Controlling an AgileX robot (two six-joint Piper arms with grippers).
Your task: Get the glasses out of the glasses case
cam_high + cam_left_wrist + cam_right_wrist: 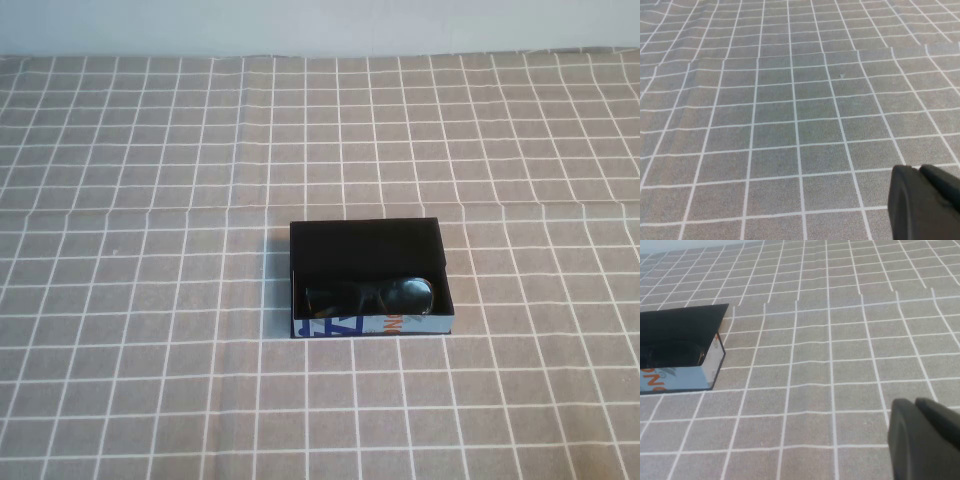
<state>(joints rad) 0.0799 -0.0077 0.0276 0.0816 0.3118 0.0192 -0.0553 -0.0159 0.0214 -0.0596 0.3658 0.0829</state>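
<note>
Left hand (925,202): only a dark, rounded part of it shows, at a corner of the left wrist view, held over bare checked cloth. It is closed. It does not appear in the high view, and nothing of the task lies beneath it.

Worktop (130,300): covered by a grey-brown cloth with a grid of thin white lines. A fold runs across the cloth just behind the case, and a pale wall edge closes the far side.

Glasses case (368,278): a small rectangular black box, open, lying flat on the worktop a little right of the middle in the high view. Its inside is black. The side facing the robot is light blue with blue and orange print. In the right wrist view the case (682,350) sits at the edge of the picture, its short end wall pale and shiny.

Glasses (368,296): black-framed with dark lenses, lying inside the case, along its near wall and just behind the printed side. They run nearly the whole width of the box. In the right wrist view one dark lens (677,355) shows within the box.

Right hand (925,440): only a dark, rounded part shows at a corner of the right wrist view, over the cloth and well apart from the case. It is closed. It is out of the high view.
</note>
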